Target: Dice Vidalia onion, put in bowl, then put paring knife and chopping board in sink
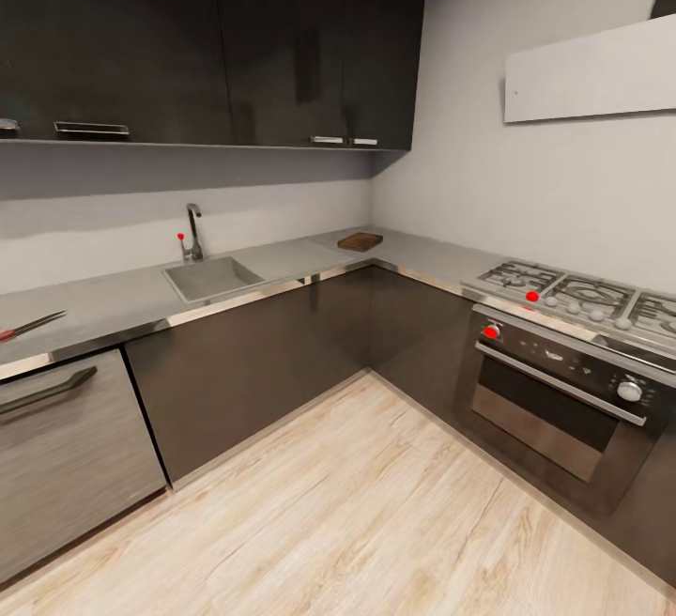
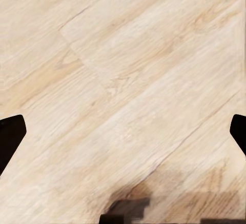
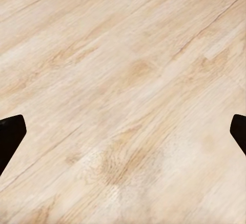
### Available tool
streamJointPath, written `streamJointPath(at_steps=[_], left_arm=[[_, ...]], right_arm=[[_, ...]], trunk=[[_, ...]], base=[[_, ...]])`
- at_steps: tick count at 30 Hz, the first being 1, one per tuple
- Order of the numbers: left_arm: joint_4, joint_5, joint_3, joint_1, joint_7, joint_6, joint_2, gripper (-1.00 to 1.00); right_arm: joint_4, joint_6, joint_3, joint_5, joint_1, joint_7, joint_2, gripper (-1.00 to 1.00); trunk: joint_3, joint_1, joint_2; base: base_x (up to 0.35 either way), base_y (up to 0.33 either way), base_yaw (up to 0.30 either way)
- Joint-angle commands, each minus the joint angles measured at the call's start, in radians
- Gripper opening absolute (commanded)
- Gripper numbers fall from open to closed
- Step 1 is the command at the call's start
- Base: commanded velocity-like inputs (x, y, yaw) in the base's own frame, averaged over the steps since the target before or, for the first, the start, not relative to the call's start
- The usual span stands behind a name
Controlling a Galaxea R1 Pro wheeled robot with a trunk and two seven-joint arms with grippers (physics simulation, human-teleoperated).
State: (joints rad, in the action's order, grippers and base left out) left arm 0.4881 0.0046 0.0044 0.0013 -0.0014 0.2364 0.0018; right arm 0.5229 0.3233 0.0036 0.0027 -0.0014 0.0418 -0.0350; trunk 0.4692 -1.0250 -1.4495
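The sink [image 1: 211,277] is set into the grey countertop [image 1: 291,259] along the far wall, with its chrome tap [image 1: 193,233] behind it. The brown chopping board [image 1: 360,241] lies on the countertop in the corner, to the right of the sink. At the far left the paring knife [image 1: 33,325] rests on the counter, reddish handle towards the edge of the picture. The Vidalia onion is hidden from here and the bowl is out of view. My left gripper [image 2: 123,134] and right gripper [image 3: 123,134] both hang open over the wooden floor, holding nothing.
A gas hob [image 1: 573,295] over an oven [image 1: 563,391] fills the right-hand run. Dark cabinet fronts [image 1: 253,353] stand under the counter and dark wall cabinets [image 1: 216,34] hang above. Light wooden floor [image 1: 357,513] lies between me and the units.
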Motion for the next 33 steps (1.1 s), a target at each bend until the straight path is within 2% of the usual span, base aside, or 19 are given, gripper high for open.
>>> streamJointPath(at_steps=[1,9,11,18,33], left_arm=[[0.021,0.001,0.0,0.0,0.001,0.002,0.0,1.0],[0.184,0.004,-0.002,0.0,0.006,-0.003,0.0,1.0],[0.203,0.005,-0.003,0.001,0.005,-0.003,0.002,1.0],[0.172,0.005,-0.001,0.002,0.003,-0.002,0.007,1.0],[0.146,0.003,-0.001,0.001,0.004,-0.002,0.006,1.0]], right_arm=[[0.0,0.002,0.0,0.0,0.0,0.004,0.0,1.0],[0.0,0.002,0.0,0.0,0.0,0.004,0.001,1.0],[0.001,0.003,-0.001,0.0,0.0,0.004,0.001,1.0],[0.002,0.002,-0.002,0.0,0.0,0.004,0.001,1.0],[0.002,0.002,-0.002,0.0,0.0,0.004,0.001,1.0]], trunk=[[0.001,0.0,0.0],[0.001,0.0,0.0],[0.001,0.0,0.0],[0.001,0.0,0.0],[-0.046,0.057,0.105]], base=[[0.0,0.0,0.0],[0.0,0.0,0.0],[0.0,0.0,0.0],[0.0,0.0,0.0],[0.0,0.0,0.0]])
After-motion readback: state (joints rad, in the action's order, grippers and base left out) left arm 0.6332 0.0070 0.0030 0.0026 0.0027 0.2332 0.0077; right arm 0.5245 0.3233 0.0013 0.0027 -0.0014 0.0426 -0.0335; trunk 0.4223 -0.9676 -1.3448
